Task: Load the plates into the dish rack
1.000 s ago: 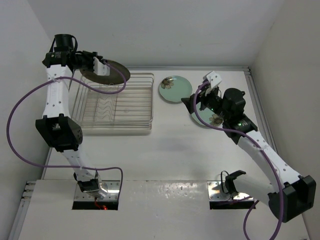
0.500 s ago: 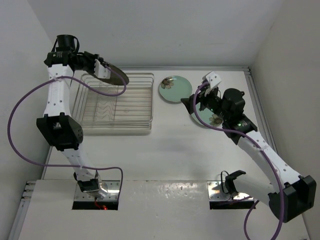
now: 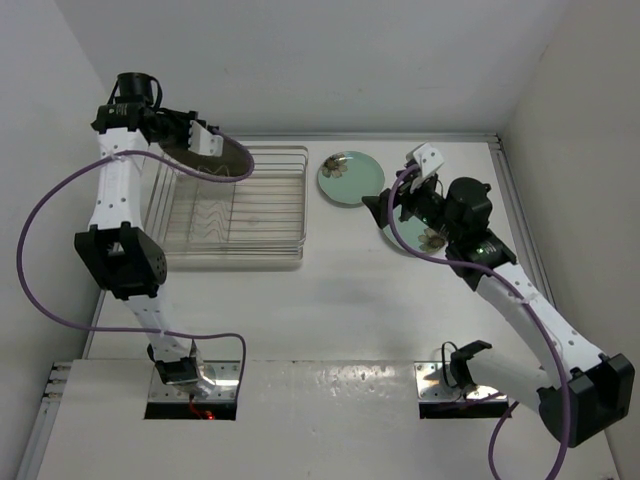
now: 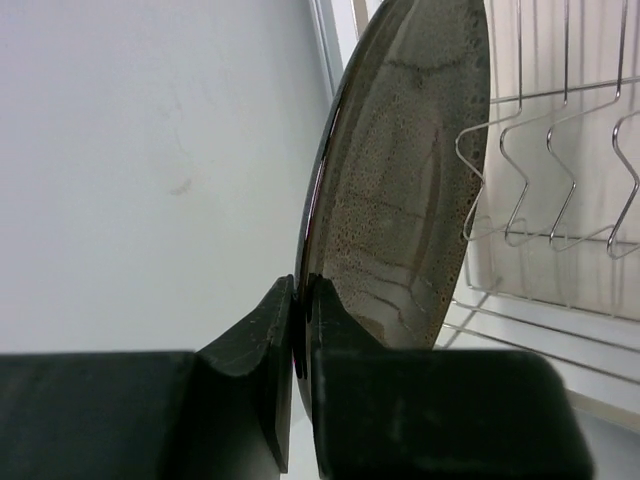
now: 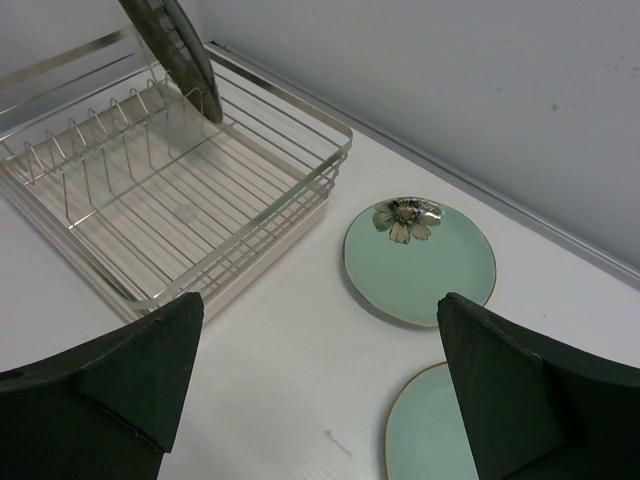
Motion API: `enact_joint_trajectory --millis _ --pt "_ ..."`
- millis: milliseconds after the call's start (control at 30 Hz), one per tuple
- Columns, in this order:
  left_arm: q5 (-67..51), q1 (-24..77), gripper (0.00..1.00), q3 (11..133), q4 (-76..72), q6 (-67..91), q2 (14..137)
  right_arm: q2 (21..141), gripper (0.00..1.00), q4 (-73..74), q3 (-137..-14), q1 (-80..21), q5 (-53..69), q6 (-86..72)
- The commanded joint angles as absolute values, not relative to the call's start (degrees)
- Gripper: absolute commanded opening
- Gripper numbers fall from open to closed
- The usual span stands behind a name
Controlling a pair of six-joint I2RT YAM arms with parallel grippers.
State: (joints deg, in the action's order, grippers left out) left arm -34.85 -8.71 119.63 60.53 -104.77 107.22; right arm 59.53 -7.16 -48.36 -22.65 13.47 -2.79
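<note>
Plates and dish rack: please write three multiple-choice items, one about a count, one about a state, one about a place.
1. How many green plates lie on the table? A) one B) two C) three
2. The right claw is: A) open B) shut on a plate C) shut, empty
3. The brown plate is: A) flat on the table B) held above the dish rack C) under a green plate
Answers: 1 B, both lie right of the rack. 2 A, its fingers stand wide apart. 3 B, the left claw pinches its rim.
</note>
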Motion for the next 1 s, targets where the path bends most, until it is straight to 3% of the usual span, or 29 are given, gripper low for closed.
enact_joint_trajectory --millis 0,67,167,267,300,333,433,467,567,700,800,967 --pt "-34.37 -8.79 0.00 119.98 43.44 -97.15 107.31 58.27 0.99 -8.79 -49.31 -22.85 13.09 -2.55" --pt "-33.57 -8.79 0.01 119.97 39.49 -91.79 109.67 58.62 0.99 -9.14 -49.22 -22.94 13.18 -3.07" --pt "-31.90 -8.79 0.12 119.97 34.13 -81.32 111.70 59.50 0.99 -8.09 -49.66 -22.94 12.31 -4.48" --pt "-30.50 -8.79 0.30 119.27 29.90 -73.32 112.32 62.65 0.99 -2.14 -52.46 -22.77 7.94 -7.90" --pt "-29.89 -8.79 0.48 119.27 27.01 -70.08 112.32 63.71 0.99 -0.72 -53.17 -22.42 6.87 -10.09" --pt "-29.88 -8.79 0.60 118.14 25.24 -68.22 111.72 64.42 0.99 -0.18 -55.26 -22.24 4.33 -11.41" --pt "-26.29 -8.18 0.88 115.23 15.14 -57.02 109.00 68.02 0.99 6.23 -57.21 -19.70 -2.78 -21.07" --pt "-23.67 -8.17 0.93 115.22 12.59 -53.73 108.46 69.94 0.99 9.11 -57.22 -18.82 -3.77 -28.58" --pt "-21.01 -7.65 0.99 116.27 7.91 -45.63 106.36 72.50 0.99 15.36 -57.22 -9.79 -5.01 -41.67" --pt "-19.51 -6.34 0.99 114.97 9.04 -42.02 101.71 73.13 0.99 17.41 -50.46 -1.42 -9.11 -52.18" --pt "-18.81 -5.71 0.99 116.79 15.10 -37.19 100.28 73.91 0.93 13.65 -43.71 2.69 -13.09 -55.53" --pt "-25.04 -4.31 0.99 119.87 36.62 -38.06 98.44 82.50 0.83 8.61 -41.65 5.01 -8.18 -54.93"
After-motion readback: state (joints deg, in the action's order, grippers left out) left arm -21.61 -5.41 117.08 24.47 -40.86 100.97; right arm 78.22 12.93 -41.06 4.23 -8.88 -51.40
